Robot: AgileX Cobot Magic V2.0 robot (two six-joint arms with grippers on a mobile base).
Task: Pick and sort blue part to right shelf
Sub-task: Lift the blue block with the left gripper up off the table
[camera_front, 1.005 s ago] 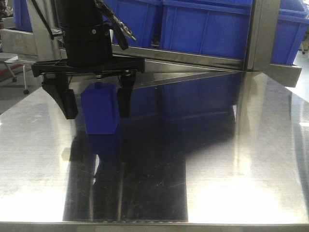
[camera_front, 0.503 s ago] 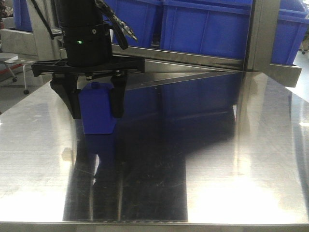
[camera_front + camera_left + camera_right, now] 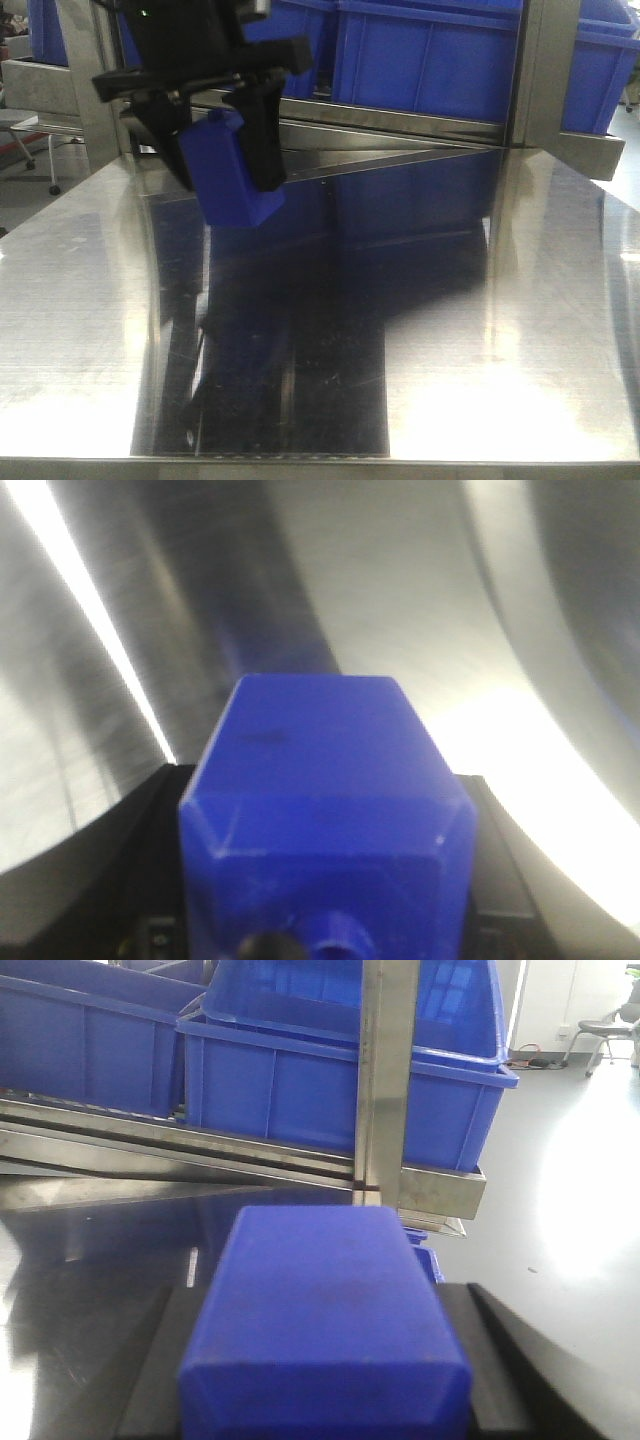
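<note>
- Left tool (image 3: 226,172): clenched on the part (image 3: 234,195), one black finger on each flank.
- Part: held in the air above the surface (image 3: 500,350), not touching it. It is tilted, with its lower end swung toward the shelf (image 3: 540,70) and its small top knob up between the fingers. The left wrist view shows only bare steel beneath it.
- Right tool (image 3: 328,1295): outside the front view. Its own camera shows it closed around another blue block (image 3: 320,1345) and levelled at the shelf post and bins (image 3: 430,50).
- Shelf: stands along the far edge of the surface, with large blue open-topped bins on a sloping steel rail. The part is near its left span and below the bin rims.
- Step in hand, by judgement: the pick looks complete and the carry to the shelf is under way. Placement is not yet done.
- Next move, by judgement: raise the part above a bin rim, bring it over the opening, then let go. The grip must hold through the tilt, and the fingers need to clear the steel rail and the bin wall.
</note>
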